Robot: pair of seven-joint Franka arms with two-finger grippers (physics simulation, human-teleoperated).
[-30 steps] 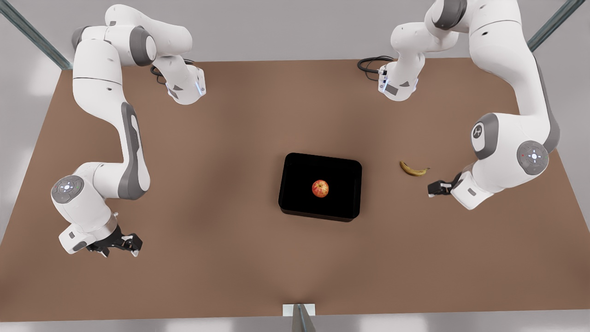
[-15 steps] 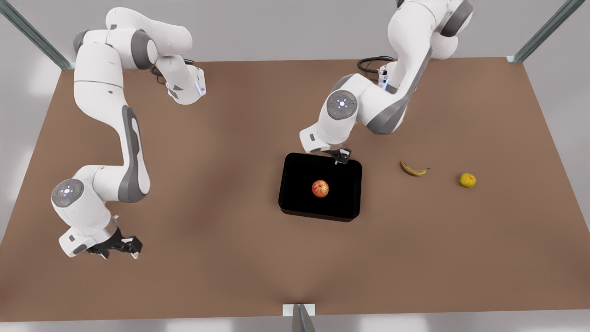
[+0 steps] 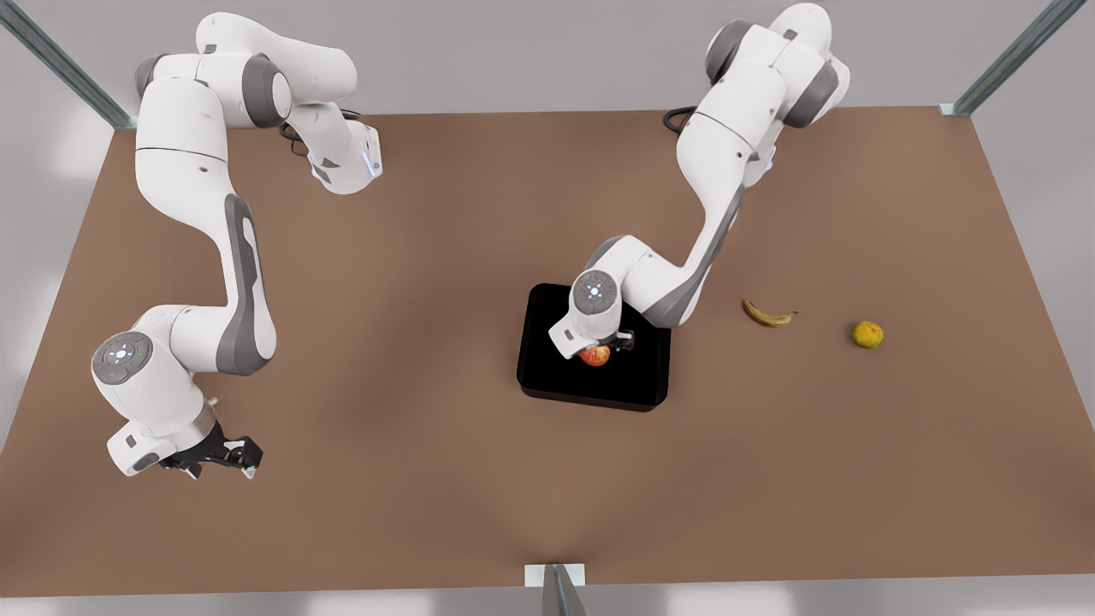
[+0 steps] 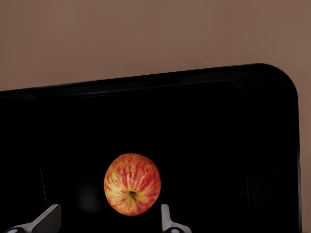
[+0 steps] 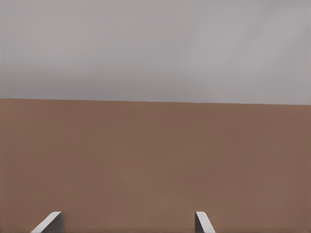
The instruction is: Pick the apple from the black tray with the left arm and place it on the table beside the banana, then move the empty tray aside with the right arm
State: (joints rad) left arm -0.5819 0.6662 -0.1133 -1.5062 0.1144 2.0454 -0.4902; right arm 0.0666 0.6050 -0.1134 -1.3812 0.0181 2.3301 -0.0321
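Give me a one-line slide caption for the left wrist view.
Left end effector, fingers open, poised over the apple in the black tray.

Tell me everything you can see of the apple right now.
The apple is small, round and red with yellow-orange streaks, its dark stem dimple facing the wrist camera. It rests on the floor of the black tray, near the middle, away from the rim. The open left gripper hovers over it, one finger on each side, not touching.

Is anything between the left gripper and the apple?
Nothing visible. The left gripper hangs open over the apple in the tray, bare tray floor around it. The right gripper waits far off.
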